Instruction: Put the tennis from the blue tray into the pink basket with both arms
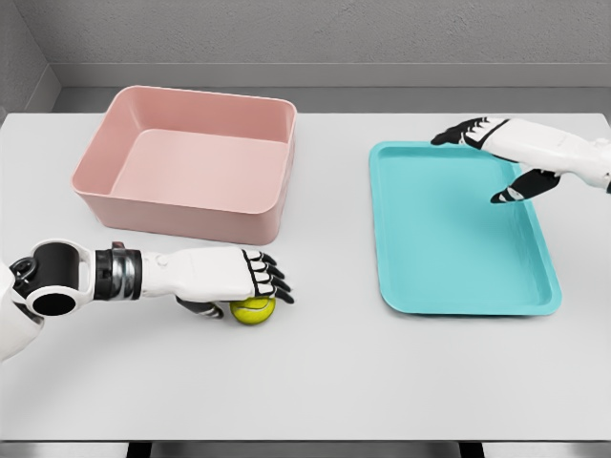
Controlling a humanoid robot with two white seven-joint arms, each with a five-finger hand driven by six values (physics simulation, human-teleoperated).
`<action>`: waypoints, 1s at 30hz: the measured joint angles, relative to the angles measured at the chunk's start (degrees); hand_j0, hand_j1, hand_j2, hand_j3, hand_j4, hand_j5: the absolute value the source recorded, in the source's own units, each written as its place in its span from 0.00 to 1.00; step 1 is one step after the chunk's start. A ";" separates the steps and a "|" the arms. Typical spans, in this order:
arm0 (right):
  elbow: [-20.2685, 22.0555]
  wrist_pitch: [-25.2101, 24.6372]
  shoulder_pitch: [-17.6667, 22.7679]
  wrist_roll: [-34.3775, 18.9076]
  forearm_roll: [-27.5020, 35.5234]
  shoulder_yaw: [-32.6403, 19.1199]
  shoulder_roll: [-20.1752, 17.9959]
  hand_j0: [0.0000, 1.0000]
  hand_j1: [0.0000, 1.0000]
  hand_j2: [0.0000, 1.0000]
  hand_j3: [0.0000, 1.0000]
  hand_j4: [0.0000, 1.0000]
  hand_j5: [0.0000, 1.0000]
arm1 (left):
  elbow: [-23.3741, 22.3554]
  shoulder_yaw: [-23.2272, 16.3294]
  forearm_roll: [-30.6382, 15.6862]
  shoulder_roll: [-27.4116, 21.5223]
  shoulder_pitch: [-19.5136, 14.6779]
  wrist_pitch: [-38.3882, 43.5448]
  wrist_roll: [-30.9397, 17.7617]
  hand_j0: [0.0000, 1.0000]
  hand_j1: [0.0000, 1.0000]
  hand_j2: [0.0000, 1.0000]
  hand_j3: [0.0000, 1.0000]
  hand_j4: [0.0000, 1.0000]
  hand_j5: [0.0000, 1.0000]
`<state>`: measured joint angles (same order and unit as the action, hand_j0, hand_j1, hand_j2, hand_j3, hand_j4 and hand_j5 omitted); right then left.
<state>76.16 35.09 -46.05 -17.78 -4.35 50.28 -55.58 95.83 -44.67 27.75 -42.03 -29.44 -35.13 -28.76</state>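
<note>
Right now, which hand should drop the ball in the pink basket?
Left. The left hand already covers the tennis ball just below the pink basket; the right hand hovers over the tray.

The tennis ball is yellow-green. The basket is plain pink, the tray turquoise-blue. The surface is pale grey-white. Each robot hand, left and right, is white with black fingers.

Left hand low, fingers curled downward, right hand raised — fingers spread, relaxed
</note>
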 measured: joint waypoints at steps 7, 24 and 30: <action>-0.13 0.00 0.09 0.00 0.00 -0.03 0.00 1.00 1.00 1.00 1.00 1.00 1.00 | 0.38 0.15 -0.34 -0.58 0.18 0.01 -0.01 0.36 0.36 0.36 0.36 0.36 0.36; -0.22 0.00 0.09 0.04 0.00 -0.03 -0.01 1.00 1.00 1.00 1.00 1.00 1.00 | 5.02 5.79 -4.74 -4.34 -0.35 0.00 0.41 0.36 0.36 0.36 0.36 0.36 0.36; -0.32 0.00 0.09 0.03 0.00 -0.03 -0.01 1.00 1.00 1.00 1.00 1.00 1.00 | 5.21 8.09 -8.11 -5.69 -2.46 0.00 0.42 0.36 0.36 0.36 0.36 0.36 0.36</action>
<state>75.85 35.09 -45.97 -17.75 -4.35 50.25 -55.59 101.04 -36.57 19.65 -47.73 -31.90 -35.12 -28.34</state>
